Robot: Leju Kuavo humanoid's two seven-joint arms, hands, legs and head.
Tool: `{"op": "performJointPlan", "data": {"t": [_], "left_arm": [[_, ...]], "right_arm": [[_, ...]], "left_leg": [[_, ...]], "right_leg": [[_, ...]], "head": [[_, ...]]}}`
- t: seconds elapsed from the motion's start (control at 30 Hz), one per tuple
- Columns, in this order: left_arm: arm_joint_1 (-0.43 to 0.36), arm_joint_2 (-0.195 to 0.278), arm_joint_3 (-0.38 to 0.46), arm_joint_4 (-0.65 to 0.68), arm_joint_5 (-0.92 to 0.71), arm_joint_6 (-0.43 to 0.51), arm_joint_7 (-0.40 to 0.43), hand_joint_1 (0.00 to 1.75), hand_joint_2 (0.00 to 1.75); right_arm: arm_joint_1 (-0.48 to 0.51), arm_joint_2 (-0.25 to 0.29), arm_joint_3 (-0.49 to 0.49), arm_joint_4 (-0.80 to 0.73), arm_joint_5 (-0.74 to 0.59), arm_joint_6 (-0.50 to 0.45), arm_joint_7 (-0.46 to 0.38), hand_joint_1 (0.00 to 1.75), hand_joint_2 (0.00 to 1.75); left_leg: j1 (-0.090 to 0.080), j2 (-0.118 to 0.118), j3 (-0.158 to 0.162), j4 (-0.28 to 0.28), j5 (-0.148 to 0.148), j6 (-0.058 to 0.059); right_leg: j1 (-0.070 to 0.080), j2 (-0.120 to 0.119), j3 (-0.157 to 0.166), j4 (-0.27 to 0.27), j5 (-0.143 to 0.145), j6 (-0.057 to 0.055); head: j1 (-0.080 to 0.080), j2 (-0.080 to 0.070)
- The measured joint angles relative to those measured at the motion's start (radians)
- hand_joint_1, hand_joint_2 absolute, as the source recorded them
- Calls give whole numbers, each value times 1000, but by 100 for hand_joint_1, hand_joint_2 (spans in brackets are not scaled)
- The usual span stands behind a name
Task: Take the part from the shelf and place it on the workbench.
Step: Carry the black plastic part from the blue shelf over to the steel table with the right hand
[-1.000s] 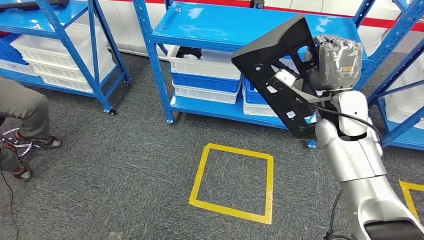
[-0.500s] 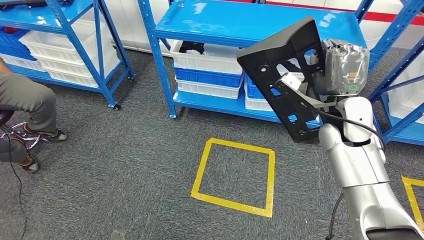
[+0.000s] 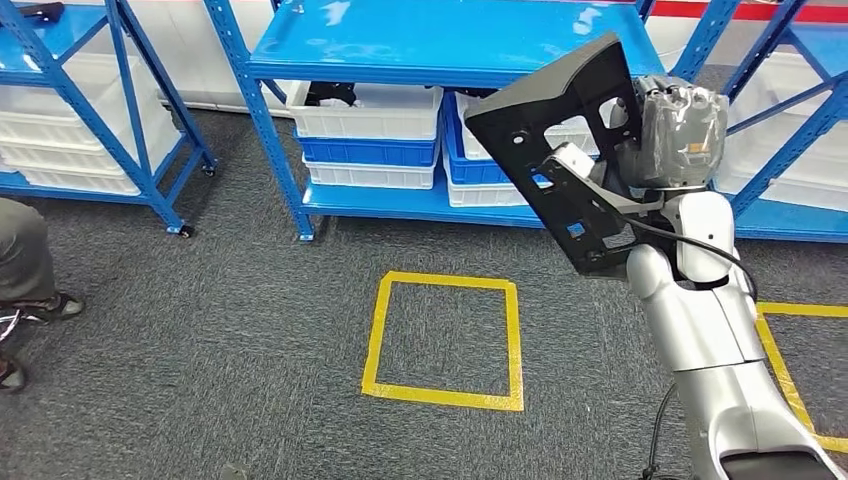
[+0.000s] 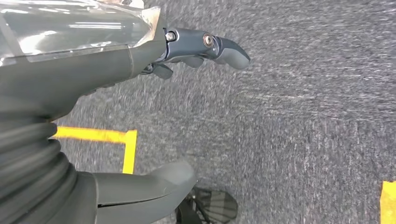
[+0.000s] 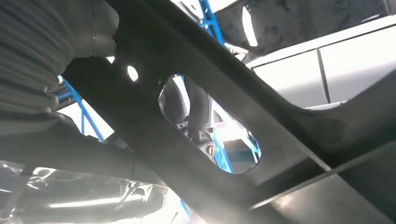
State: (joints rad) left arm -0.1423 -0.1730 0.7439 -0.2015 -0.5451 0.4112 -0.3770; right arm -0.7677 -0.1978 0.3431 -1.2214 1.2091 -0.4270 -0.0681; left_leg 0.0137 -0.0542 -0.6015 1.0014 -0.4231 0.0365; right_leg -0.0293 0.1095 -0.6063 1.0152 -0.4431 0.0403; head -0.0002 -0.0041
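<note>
The right robot hand (image 3: 668, 130) grips the black part (image 3: 570, 160), raised in front of the blue shelf (image 3: 440, 45); left robot hand (image 4: 196, 51) hangs empty, fingers apart; no desk reached yet

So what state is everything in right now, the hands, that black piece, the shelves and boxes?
Right hand: raised, holding the black part.
Black part: off the shelf, held tilted in the air.
Left hand: holds nothing, fingers apart, above the carpet.
Blue shelf: top level bare.
White bins: stacked on the lower level.
Yellow floor square: nothing inside it.
</note>
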Motion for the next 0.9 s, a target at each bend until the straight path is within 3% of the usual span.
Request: {"op": "performJointPlan", "data": {"t": [0.03,0.1,0.17,0.2,0.27,0.33,0.4,0.47,0.53,0.6,0.67,0.7,0.73,0.77,0.83,0.9], "left_arm": [[-1,0,0,0,0,0,0,0,175],[-2,-1,0,0,0,0,0,0,175],[-2,-1,0,0,0,0,0,0,175],[-2,-1,0,0,-1,0,0,0,175],[-2,-3,0,0,-2,0,0,0,175],[-3,-3,0,0,-4,0,0,0,175],[-3,-3,0,0,-6,1,0,0,175],[-3,-3,0,0,-7,1,-1,0,175],[-4,-2,0,0,-8,1,-1,0,175],[-4,-2,0,0,-8,2,0,0,175],[-3,-2,0,0,-8,2,0,0,175],[-2,-2,0,0,-8,1,0,0,175],[-2,-2,0,0,-8,1,0,0,175],[-2,-2,0,0,-7,1,0,0,175],[-2,0,0,0,-7,1,0,0,175],[-1,1,0,0,-5,1,0,0,175]], "right_arm": [[0,-1,-3,-1,0,0,0,152,175],[-1,-2,-7,-3,0,0,0,152,175],[4,-2,-8,-3,0,0,0,152,175],[8,-2,-8,-3,0,0,0,152,175],[12,-3,-10,-4,0,0,0,152,175],[11,-3,-14,-9,0,0,0,152,175],[11,-3,-17,-13,0,0,0,152,175],[13,-6,-19,-14,0,0,0,152,175],[15,-8,-21,-15,0,1,-1,152,175],[16,-8,-21,-17,0,1,-2,152,175],[21,-7,-21,-16,0,2,-3,152,175],[24,-6,-21,-16,0,2,-3,152,175],[28,-6,-21,-16,0,2,-3,152,175],[31,-6,-21,-17,0,2,-3,152,175],[32,-6,-21,-20,0,2,-3,152,175],[30,-7,-21,-24,0,2,-3,152,175]], "left_leg": [[1,15,4,-9,5,6],[-1,43,7,-17,9,14],[-3,72,6,-16,9,15],[-3,87,5,-16,9,15],[-3,114,4,-13,7,12],[-7,137,3,-3,0,2],[-13,155,2,5,-6,-8],[-12,173,4,11,-10,-16],[-6,141,-10,55,-40,-26],[0,78,-48,161,-109,-35],[0,56,-91,271,-170,-36],[0,55,-99,293,-176,-34],[0,53,-92,280,-162,-30],[0,48,-66,231,-130,-25],[2,2,1,97,-72,-10],[3,-45,34,25,-54,2]], "right_leg": [[4,-24,-17,26,-13,0],[8,-81,-76,141,-64,-7],[7,-97,-137,262,-102,-5],[6,-99,-144,276,-100,1],[4,-115,-95,187,-58,19],[6,-159,-18,46,-12,25],[11,-175,12,-9,6,11],[10,-148,8,-7,14,-6],[6,-127,6,-9,21,-18],[3,-105,1,-9,27,-30],[6,-80,-6,-8,32,-38],[9,-67,-9,-7,34,-39],[10,-53,-11,-6,35,-40],[12,-39,-11,-6,37,-40],[12,-14,-13,-5,40,-34],[11,2,-18,-5,45,-26]], "head": [[3,0],[12,0],[19,0],[20,0],[25,0],[30,0],[29,0],[25,0],[22,0],[15,0],[10,0],[9,0],[8,0],[7,0],[6,0],[11,0]]}}
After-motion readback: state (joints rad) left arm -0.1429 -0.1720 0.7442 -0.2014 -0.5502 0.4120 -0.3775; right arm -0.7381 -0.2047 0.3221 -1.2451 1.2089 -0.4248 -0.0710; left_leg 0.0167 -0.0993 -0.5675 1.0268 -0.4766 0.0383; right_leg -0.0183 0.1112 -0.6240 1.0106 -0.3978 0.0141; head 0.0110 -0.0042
